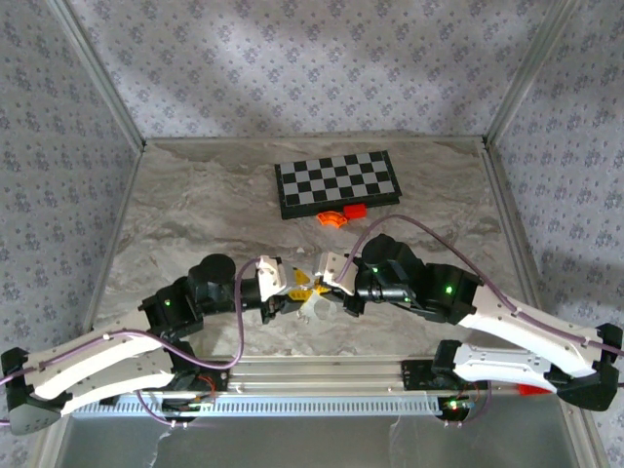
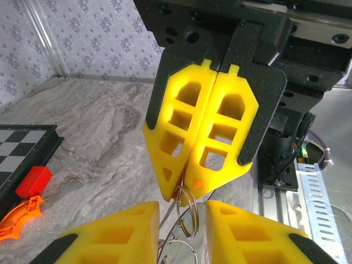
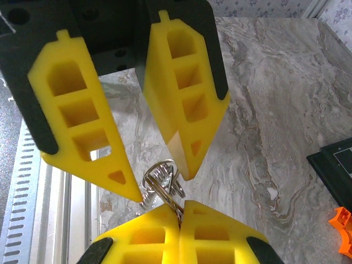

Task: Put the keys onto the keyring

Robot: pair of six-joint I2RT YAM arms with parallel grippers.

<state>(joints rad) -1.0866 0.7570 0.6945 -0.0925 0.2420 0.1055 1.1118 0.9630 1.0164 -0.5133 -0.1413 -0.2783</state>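
Both grippers meet tip to tip above the near middle of the table. My right gripper (image 1: 327, 288) (image 3: 180, 207) is shut on the keyring (image 3: 159, 163) (image 2: 194, 209), a silvery wire ring with further loops and a small coil hanging from it. A speck of red (image 2: 176, 193) shows at the right fingertips beside the ring. A clear, see-through piece hangs below the fingertips with the rings. My left gripper (image 1: 292, 292) (image 2: 182, 205) faces it with its fingers apart on either side of the ring, not closed on it.
A folded chessboard (image 1: 337, 183) lies at the back centre, with an orange curved piece (image 1: 334, 218) and a red block (image 1: 355, 209) just in front of it. An aluminium rail (image 1: 322, 375) runs along the near edge under the arm bases.
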